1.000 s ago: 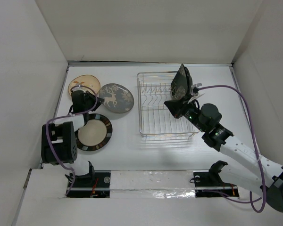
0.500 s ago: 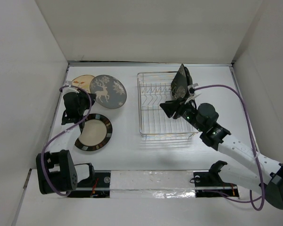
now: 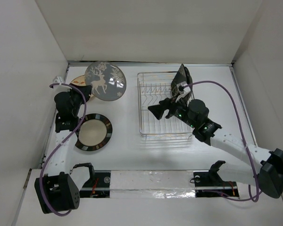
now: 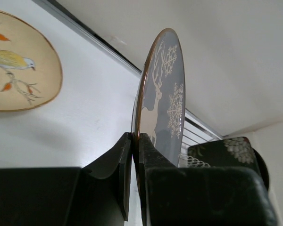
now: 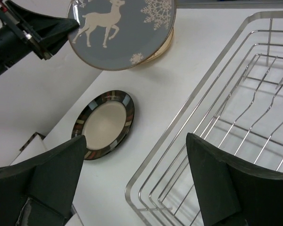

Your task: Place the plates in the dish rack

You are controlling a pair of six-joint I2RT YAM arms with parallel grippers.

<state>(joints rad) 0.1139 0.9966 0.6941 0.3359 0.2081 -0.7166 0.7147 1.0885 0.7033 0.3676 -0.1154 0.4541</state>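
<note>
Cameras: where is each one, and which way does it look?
Top external: above and behind, looking down; left arm and right arm show.
Left wrist: on the left arm, facing the left claw, shut on the deer plate.
Right wrist: on the right arm, facing its open right claw and dish rack.
Shared: all three show the deer plate.

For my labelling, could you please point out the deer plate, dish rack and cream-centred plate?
deer plate (image 3: 105, 81), top view, its face
dish rack (image 3: 165, 135), top view, near rim
cream-centred plate (image 3: 93, 132), top view, centre
</note>
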